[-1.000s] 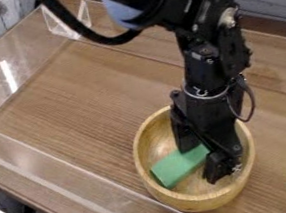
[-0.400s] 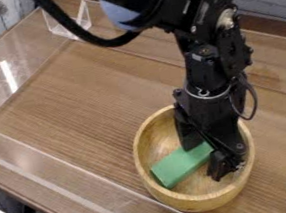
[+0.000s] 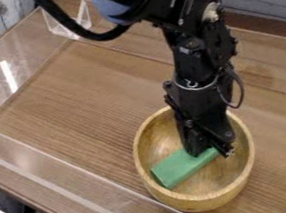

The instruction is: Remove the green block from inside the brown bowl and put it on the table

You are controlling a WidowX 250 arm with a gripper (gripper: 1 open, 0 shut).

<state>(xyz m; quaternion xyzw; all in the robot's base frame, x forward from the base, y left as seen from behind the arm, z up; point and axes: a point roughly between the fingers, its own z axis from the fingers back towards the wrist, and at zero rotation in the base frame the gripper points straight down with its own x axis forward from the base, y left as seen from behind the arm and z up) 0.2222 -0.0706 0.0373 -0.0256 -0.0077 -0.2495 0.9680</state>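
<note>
Wide brown wood-grain tabletop [image 3: 90,96]: smooth, low sheen, streaky grain, looks laminate. Clear acrylic walls [image 3: 32,155] round its edges: glossy, with glare patches. Round light-brown wooden bowl [image 3: 171,197]: thick rim, visible grain, satin finish. Small flat mid-green block [image 3: 182,166]: matte, plain, material can't tell. Black robot gripper [image 3: 208,147]: hard plastic or metal, semi-gloss; black arm above shinier, with highlights.

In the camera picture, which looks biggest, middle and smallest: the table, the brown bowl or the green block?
1. The table looks biggest; it fills most of the picture.
2. The brown bowl comes next.
3. The green block looks smallest; it sits inside the bowl.
</note>
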